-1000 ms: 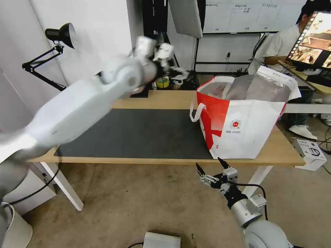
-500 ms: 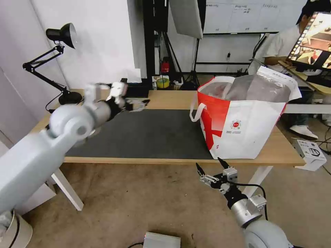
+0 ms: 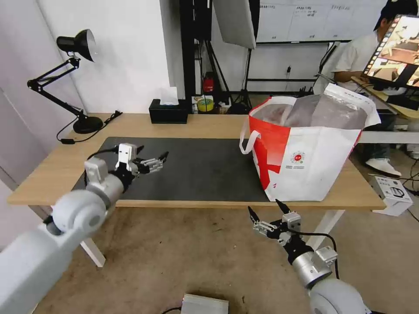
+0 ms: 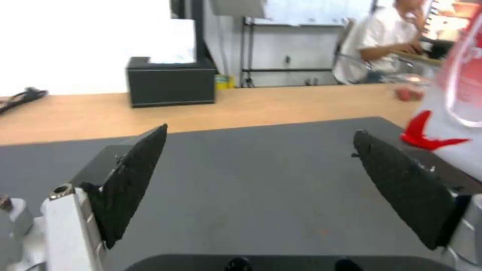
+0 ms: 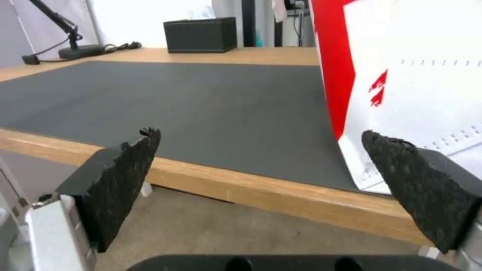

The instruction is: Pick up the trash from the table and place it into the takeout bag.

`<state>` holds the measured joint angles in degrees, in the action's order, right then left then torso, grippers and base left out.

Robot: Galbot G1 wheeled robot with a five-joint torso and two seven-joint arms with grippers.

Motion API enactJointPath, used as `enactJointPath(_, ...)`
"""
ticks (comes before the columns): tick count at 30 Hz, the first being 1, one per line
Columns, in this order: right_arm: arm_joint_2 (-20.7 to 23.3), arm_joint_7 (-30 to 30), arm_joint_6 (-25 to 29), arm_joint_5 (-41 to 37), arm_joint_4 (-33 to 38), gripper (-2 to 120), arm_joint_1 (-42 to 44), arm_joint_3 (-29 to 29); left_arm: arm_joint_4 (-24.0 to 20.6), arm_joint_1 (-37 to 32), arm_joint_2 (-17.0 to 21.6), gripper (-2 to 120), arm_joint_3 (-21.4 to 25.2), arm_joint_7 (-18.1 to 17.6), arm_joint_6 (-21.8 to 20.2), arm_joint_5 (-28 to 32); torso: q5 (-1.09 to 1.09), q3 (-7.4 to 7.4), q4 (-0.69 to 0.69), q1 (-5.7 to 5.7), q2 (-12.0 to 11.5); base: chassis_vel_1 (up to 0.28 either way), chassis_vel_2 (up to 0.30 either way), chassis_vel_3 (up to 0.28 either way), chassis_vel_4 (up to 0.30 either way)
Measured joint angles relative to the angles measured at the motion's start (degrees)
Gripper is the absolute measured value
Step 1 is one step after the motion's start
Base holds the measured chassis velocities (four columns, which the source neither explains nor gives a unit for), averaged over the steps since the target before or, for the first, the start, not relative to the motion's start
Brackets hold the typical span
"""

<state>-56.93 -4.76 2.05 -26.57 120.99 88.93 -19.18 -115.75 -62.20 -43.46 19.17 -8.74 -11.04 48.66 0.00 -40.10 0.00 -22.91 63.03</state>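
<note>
With its jaws spread and empty, the left gripper (image 3: 152, 162) hovered over the dark grey mat (image 3: 196, 170) near the front edge of the long light-wood counter (image 3: 209, 124), while the right gripper (image 3: 266, 212), also spread, hung in front of that edge, so a careless sweep could tip the big white-and-red takeout bag (image 3: 305, 157) at the counter's right end.

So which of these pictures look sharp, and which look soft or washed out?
Head view: crisp on the takeout bag and mat. Left wrist view: soft throughout, wall blown out white, the open left claw hazy. Right wrist view: the open right claw slightly soft, mat clearer.
</note>
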Motion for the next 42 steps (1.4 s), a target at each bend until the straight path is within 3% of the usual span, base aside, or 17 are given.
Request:
enactJointPath(11, 0.0, 0.0, 0.0, 0.0, 0.0, 100, 0.0, 0.0, 0.5, -12.6, -7.7, 100, 5.8, -2.5, 10.2, -8.6, 0.0, 0.0, 0.0, 0.0, 0.0, 0.0, 0.0, 0.0, 0.0)
enactJointPath(25, 0.0, 0.0, 0.0, 0.0, 0.0, 100, 0.0, 0.0, 3.9, -20.3, -12.8, 100, 9.5, -2.8, 17.8, -9.4, 0.01, 0.0, 0.0, -0.01, 0.0, 0.0, 0.0, 0.0, 0.0)
enactJointPath(42, 0.0, 0.0, 0.0, 0.0, 0.0, 100, 0.0, 0.0, 4.7, -22.8, -14.4, 100, 9.1, -1.1, 20.3, -12.2, 0.0, 0.0, 0.0, -0.01, 0.0, 0.0, 0.0, 0.0, 0.0)
